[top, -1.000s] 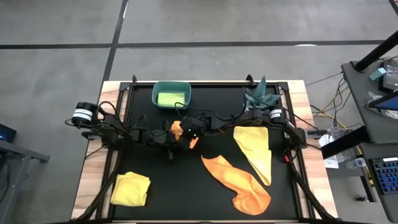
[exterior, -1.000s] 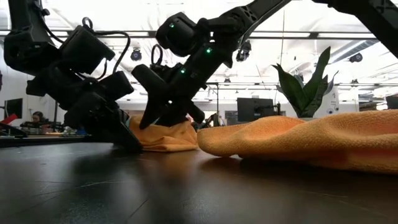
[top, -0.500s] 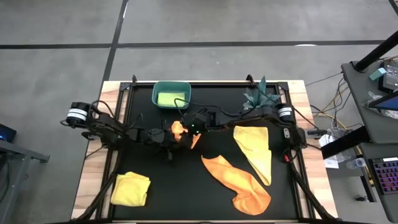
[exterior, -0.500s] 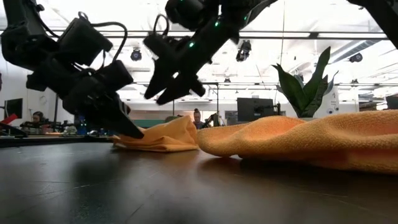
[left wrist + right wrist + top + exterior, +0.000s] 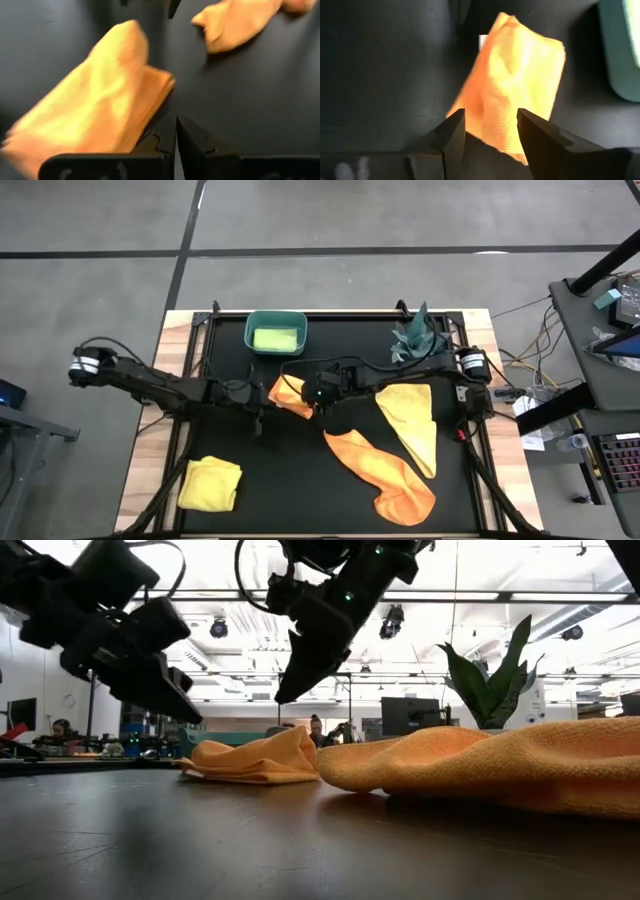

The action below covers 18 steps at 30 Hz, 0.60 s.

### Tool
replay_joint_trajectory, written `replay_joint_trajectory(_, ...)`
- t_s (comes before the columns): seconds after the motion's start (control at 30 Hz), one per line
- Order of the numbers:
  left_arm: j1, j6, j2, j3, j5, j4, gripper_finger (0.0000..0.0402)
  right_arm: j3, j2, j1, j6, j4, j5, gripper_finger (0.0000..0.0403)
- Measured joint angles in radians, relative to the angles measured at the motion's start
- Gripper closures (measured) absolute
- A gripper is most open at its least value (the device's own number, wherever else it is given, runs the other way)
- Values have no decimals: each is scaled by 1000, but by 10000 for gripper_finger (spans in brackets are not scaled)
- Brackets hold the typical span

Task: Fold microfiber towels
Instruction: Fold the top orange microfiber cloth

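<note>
A folded orange towel (image 5: 287, 393) lies flat on the black mat at mid-table, its underside on the mat (image 5: 255, 760). My left gripper (image 5: 178, 708) is shut and hangs above the mat just left of the towel, clear of it (image 5: 176, 134). My right gripper (image 5: 297, 682) is open above the towel's right side; the towel (image 5: 515, 75) shows beyond its fingers. A second orange towel (image 5: 385, 470) lies crumpled near the front right. A yellow towel (image 5: 410, 420) lies spread beside it, and a folded yellow one (image 5: 210, 483) sits at the front left.
A teal bin (image 5: 276, 320) holding a lime green towel (image 5: 275, 337) stands at the far side, just behind the folded orange towel. A small green plant (image 5: 418, 332) is at the far right. Bare mat lies between the folded yellow towel and the crumpled orange one.
Both grippers have risen off the folded orange towel. My left gripper has lifted from the towel's left edge and drawn back toward the table's left, still shut. My right gripper has gone up and rolled about its own axis. The towel stays folded where it was.
</note>
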Motion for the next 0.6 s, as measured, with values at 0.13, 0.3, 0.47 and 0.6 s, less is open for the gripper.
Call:
replay_joint_trajectory(0.13, 6, 24, -80, 0, -99, -114, 371, -19, 0, 21, -1, 5, 111, 249)
replay_joint_trajectory(0.3, 12, 26, -118, -13, -218, -158, 294, -53, 0, 38, 38, 12, 125, 271)
replay_joint_trajectory(0.47, 23, 26, -88, -24, -277, -159, 241, -96, 0, 48, 103, 29, 124, 285)
replay_joint_trajectory(0.6, 32, 19, -26, -24, -278, -98, 233, -116, 0, 50, 153, 60, 125, 286)
